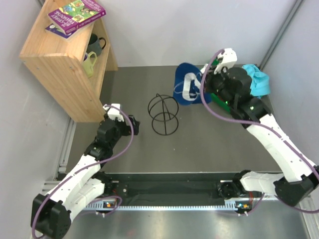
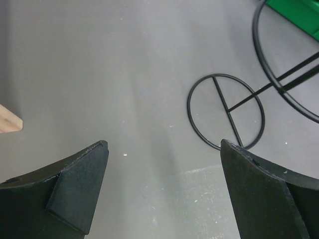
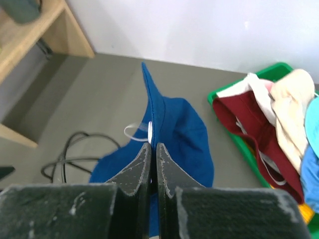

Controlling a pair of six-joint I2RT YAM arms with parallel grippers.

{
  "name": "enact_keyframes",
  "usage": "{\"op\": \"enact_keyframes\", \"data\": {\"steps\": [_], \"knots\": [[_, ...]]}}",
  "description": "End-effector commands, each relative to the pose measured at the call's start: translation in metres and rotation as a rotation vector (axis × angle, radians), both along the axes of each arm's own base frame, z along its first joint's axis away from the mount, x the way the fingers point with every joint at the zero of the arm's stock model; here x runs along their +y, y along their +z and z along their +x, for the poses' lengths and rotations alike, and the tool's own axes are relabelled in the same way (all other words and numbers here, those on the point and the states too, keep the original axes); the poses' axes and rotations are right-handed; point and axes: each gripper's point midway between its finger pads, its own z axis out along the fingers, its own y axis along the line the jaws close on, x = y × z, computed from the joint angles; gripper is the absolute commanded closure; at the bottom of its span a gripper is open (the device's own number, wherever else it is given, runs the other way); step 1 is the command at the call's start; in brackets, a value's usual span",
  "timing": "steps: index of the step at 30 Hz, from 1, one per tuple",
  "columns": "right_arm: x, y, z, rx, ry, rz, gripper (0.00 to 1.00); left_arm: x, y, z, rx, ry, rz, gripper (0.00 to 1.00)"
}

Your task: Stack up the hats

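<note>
My right gripper (image 1: 203, 85) is shut on the brim of a blue hat (image 1: 185, 84) and holds it up off the table at the back. In the right wrist view the blue hat (image 3: 179, 129) hangs from my closed gripper (image 3: 153, 147). A dark red hat (image 3: 249, 124), a beige hat (image 3: 294, 107) and a teal hat (image 1: 258, 80) lie piled in the green tray (image 3: 234, 89) at the right. My left gripper (image 1: 133, 123) is open and empty, low over the table left of the black wire stand (image 1: 164, 114).
A wooden shelf (image 1: 65, 55) with mugs and books stands at the back left. The wire stand's base ring (image 2: 226, 110) lies just ahead of my left gripper (image 2: 162, 189). Walls close the table at the back and the right.
</note>
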Motion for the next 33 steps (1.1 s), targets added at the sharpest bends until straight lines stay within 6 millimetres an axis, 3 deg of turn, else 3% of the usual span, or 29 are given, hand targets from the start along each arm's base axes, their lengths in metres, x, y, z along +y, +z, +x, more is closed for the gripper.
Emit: {"op": "enact_keyframes", "data": {"steps": [1,5,10,15,23,25,31,33], "knots": [[-0.018,-0.018,-0.017,0.002,-0.127,-0.140,1.00,-0.006,0.020,0.001,-0.077,-0.028,-0.047,0.02],[-0.011,-0.020,-0.031,-0.019,-0.150,-0.189,1.00,-0.005,0.022,-0.001,-0.083,-0.023,-0.053,0.02],[-0.037,-0.007,-0.031,-0.052,-0.286,-0.272,1.00,-0.002,0.027,-0.004,-0.101,-0.013,-0.058,0.01],[-0.028,-0.005,-0.032,-0.063,-0.243,-0.325,1.00,0.001,0.027,-0.005,-0.106,-0.002,-0.055,0.01],[0.030,-0.013,-0.040,-0.063,-0.140,-0.321,1.00,0.001,0.025,-0.005,-0.101,-0.001,-0.054,0.01],[0.041,-0.007,-0.042,-0.072,-0.127,-0.313,1.00,0.001,0.026,-0.006,-0.103,-0.001,-0.059,0.01],[0.101,0.002,-0.062,-0.127,-0.041,-0.328,1.00,0.005,0.028,-0.006,-0.105,0.024,-0.059,0.01],[0.110,0.008,-0.064,-0.145,-0.040,-0.327,1.00,0.009,0.029,-0.007,-0.107,0.044,-0.065,0.01]]}}
